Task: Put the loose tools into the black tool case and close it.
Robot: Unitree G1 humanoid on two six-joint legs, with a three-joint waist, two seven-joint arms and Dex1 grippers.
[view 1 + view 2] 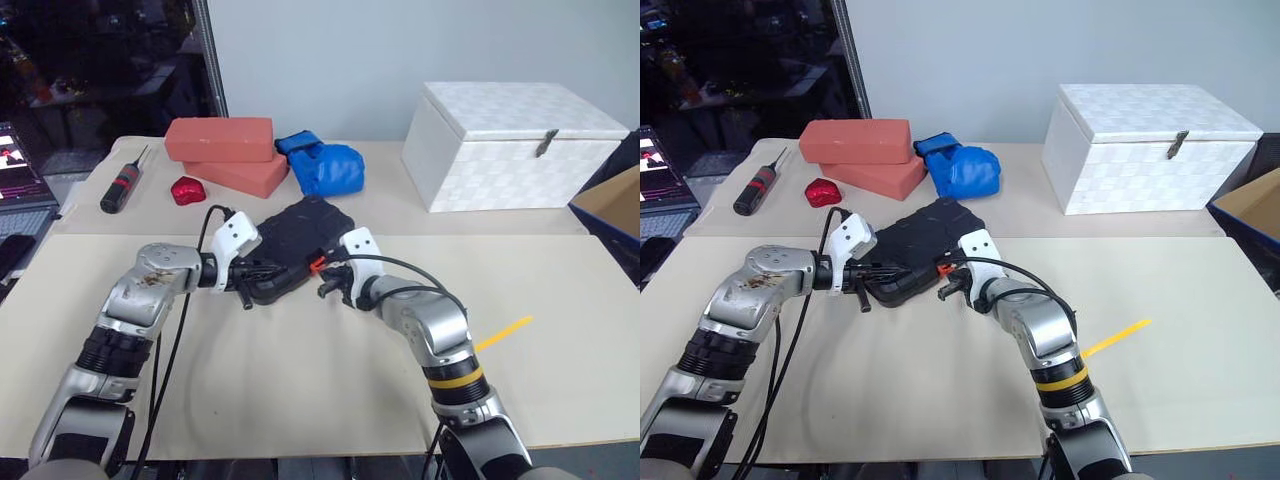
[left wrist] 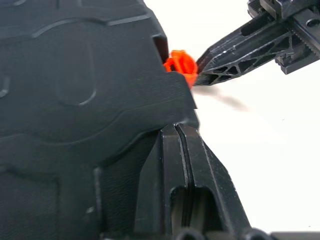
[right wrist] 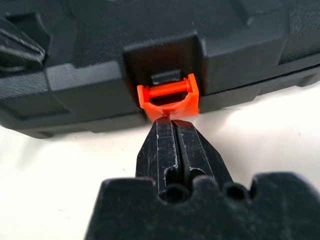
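Observation:
The black tool case (image 1: 300, 232) lies closed in the middle of the table, with its small orange latch (image 3: 169, 97) on the near edge. My right gripper (image 3: 170, 122) is shut, its tips touching the underside of that latch. My left gripper (image 2: 181, 131) is also shut and lies against the case's near left edge, holding nothing. In the head views the two grippers flank the case's front, left gripper (image 1: 262, 272) and right gripper (image 1: 324, 272). A loose screwdriver is in view.
A black screwdriver with a red band (image 1: 122, 185) and a small red object (image 1: 187, 190) lie at the back left. Two salmon bricks (image 1: 220, 140), a blue glove (image 1: 325, 167) and a white box (image 1: 510, 145) stand behind the case. A yellow strip (image 1: 503, 333) lies at the right.

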